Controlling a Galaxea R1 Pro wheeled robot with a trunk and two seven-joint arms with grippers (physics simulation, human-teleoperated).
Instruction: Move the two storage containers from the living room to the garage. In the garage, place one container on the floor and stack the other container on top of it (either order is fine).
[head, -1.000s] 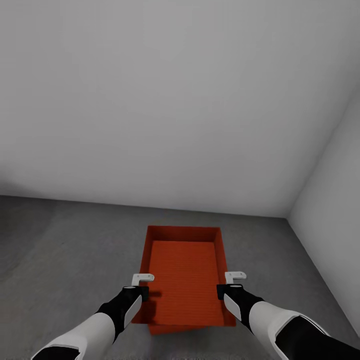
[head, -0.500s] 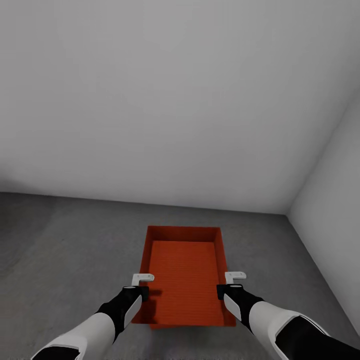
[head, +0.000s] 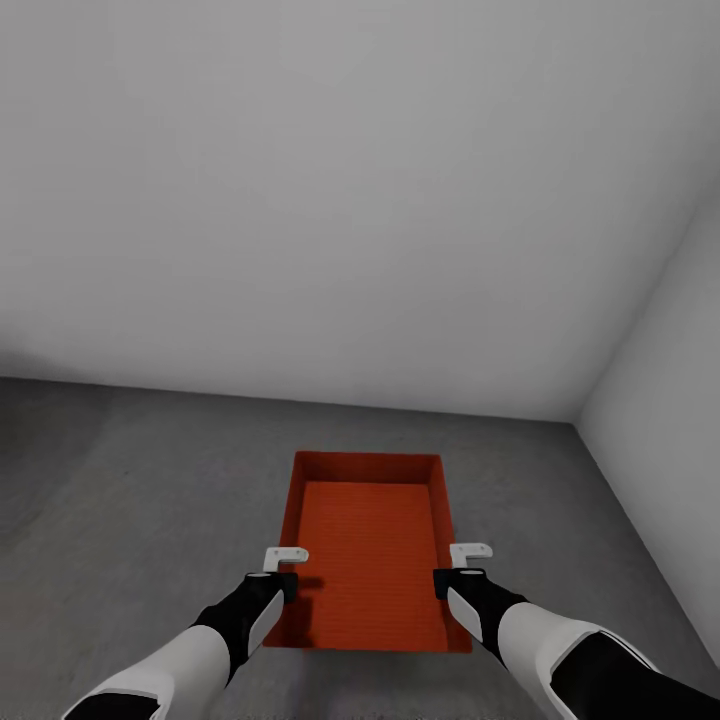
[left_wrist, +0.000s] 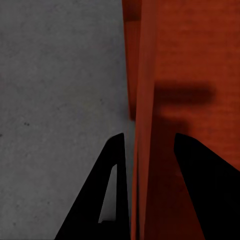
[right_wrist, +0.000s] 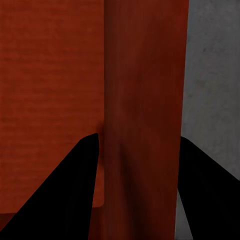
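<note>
The orange-red container (head: 368, 545) is hanging low over the grey garage floor (head: 130, 500), near the corner of the pale walls (head: 350, 200), and both arms are carrying it between them. In the left wrist view one long wall (left_wrist: 145, 125) is standing between the two dark fingers (left_wrist: 107, 200) of the left gripper (head: 287, 572). The outer finger is lying close on the wall, while a small gap is showing at the inner one, so I cannot tell if this grip is firm. The right gripper (head: 448, 570) is straddling the opposite wall (right_wrist: 142, 100) with hardly any room on either side, so its jaws are looking closed on the rim.

The container is looking rigid, empty and probably light, with smooth tapered walls that could slip under a weak pinch. The best hold, I think, is the top rim at the middle of each long side, both grippers level.
</note>
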